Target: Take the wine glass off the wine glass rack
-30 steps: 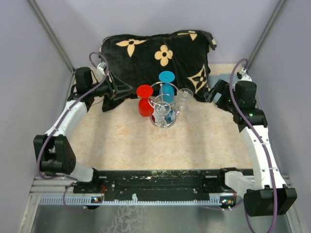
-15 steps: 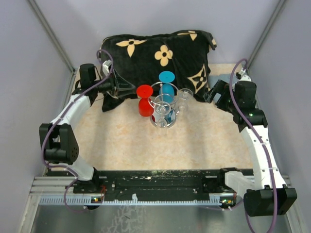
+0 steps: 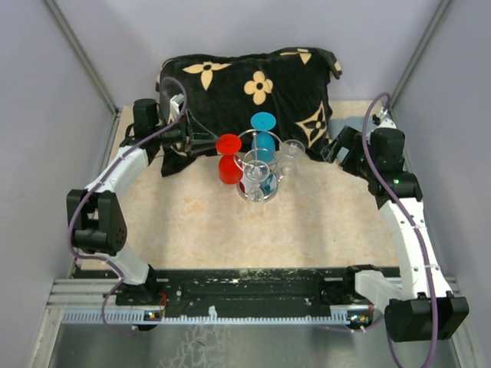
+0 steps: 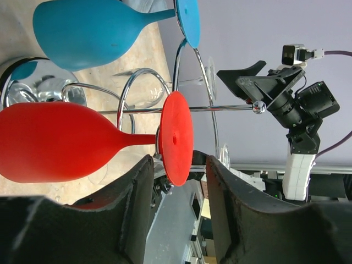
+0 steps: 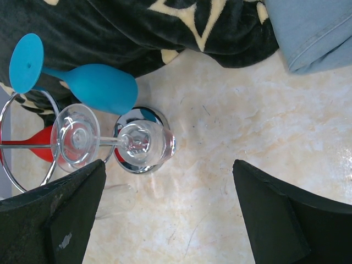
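Observation:
The silver wire wine glass rack [image 3: 258,182] stands mid-table on a round shiny base. A red wine glass [image 3: 228,159], a blue one [image 3: 263,132] and clear ones [image 3: 291,152] hang on it upside down. My left gripper [image 3: 209,140] is open just left of the red glass. In the left wrist view the lower edge of the red glass's foot [image 4: 176,137] sits between my left gripper's [image 4: 179,179] fingers, with no contact visible. My right gripper [image 3: 331,147] is open and empty to the right of the rack, with a clear glass [image 5: 144,144] ahead of it [image 5: 169,168].
A black cushion with tan flower prints [image 3: 245,84] lies behind the rack. A blue-grey cloth [image 5: 313,30] lies at the back right. The rack's chrome base [image 5: 125,165] and wire loops [image 4: 212,118] stand close to both grippers.
My left arm has swung forward and moved its open gripper a little right, closer to the red glass's foot. The right arm and the glasses have not moved.

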